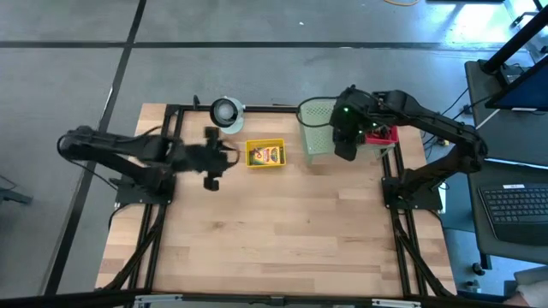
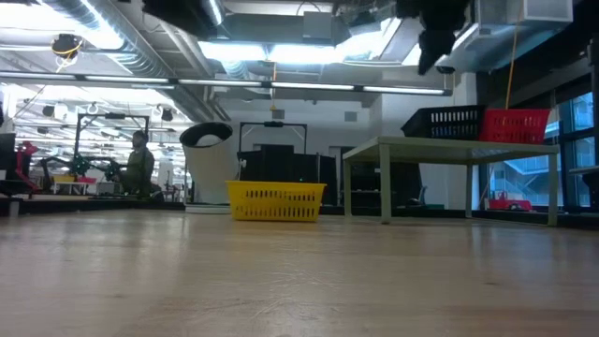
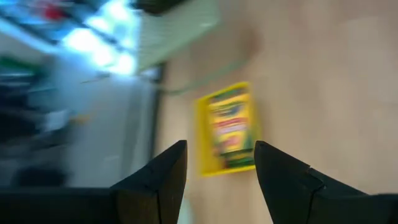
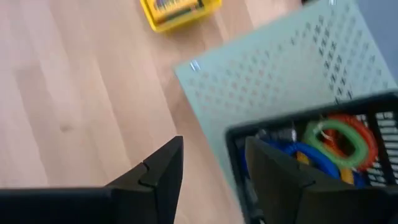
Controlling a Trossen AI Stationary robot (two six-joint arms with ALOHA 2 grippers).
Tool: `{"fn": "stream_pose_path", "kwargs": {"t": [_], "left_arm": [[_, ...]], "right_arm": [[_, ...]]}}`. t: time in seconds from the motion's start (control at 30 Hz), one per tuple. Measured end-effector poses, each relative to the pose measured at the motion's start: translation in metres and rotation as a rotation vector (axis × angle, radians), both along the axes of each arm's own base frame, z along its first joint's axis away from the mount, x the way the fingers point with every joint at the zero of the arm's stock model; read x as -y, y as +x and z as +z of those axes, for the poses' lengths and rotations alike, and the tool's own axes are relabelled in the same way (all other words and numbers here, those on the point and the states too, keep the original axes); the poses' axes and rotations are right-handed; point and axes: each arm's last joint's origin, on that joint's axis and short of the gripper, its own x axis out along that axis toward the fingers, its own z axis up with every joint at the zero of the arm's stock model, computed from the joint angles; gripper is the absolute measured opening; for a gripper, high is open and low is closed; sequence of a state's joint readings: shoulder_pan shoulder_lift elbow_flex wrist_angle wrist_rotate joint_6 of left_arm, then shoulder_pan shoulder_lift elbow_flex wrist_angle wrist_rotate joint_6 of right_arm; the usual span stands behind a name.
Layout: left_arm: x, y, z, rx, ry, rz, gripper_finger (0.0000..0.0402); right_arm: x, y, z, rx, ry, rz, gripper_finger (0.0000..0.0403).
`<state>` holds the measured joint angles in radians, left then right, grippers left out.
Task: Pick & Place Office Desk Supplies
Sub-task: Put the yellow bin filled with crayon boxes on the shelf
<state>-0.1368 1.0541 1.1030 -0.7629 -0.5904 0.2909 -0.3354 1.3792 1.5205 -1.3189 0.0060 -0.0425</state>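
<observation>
A flat yellow-and-green crayon box (image 1: 265, 154) lies flat in a small yellow basket on the wooden table; it also shows as the crayon box (image 3: 229, 127) in the left wrist view and the crayon box (image 4: 180, 11) in the right wrist view. My left gripper (image 1: 216, 159) (image 3: 219, 180) is open and hovers just left of the box, its fingers high above the table. My right gripper (image 1: 345, 141) (image 4: 211, 180) is open, raised beside the pale green perforated stand (image 4: 280, 68). Blue, green and orange rubber bands (image 4: 336, 143) lie in a black slotted tray (image 4: 379, 124).
A hollow white cylinder with a black rim stands near the table's far edge. A red basket (image 1: 383, 134) sits on the right end of the green stand (image 1: 317, 128). Bare wood (image 1: 274, 239) fills the near half of the table. A person (image 2: 140, 164) shows far off in the room.
</observation>
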Motion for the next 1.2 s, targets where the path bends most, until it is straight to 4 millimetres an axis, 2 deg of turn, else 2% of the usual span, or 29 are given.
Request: {"fn": "stream_pose_path", "kwargs": {"t": [0.13,0.2,0.47,0.63,0.87,1.2], "left_arm": [[-0.024,0.020,-0.012,-0.069,-0.189,-0.200,0.0179],[-0.036,0.028,-0.021,-0.132,-0.222,-0.281,0.0175],[-0.077,0.053,-0.065,-0.444,-0.092,-0.406,0.0170],[-0.090,0.067,-0.091,-0.594,-0.023,-0.448,0.0169],[-0.101,0.083,-0.113,-0.661,0.048,-0.549,0.0168],[-0.116,0.093,-0.146,-0.754,-0.012,-0.585,0.0168]], "right_arm": [[-0.010,0.007,0.010,0.088,0.030,0.013,0.0174],[-0.014,0.010,0.015,0.130,0.044,0.029,0.0173],[-0.030,0.017,0.021,0.190,0.064,0.060,0.0172],[-0.038,0.019,0.021,0.194,0.071,0.080,0.0165],[-0.048,0.022,0.022,0.213,0.089,0.086,0.0157],[-0.057,0.025,0.024,0.240,0.102,0.102,0.0155]]}}
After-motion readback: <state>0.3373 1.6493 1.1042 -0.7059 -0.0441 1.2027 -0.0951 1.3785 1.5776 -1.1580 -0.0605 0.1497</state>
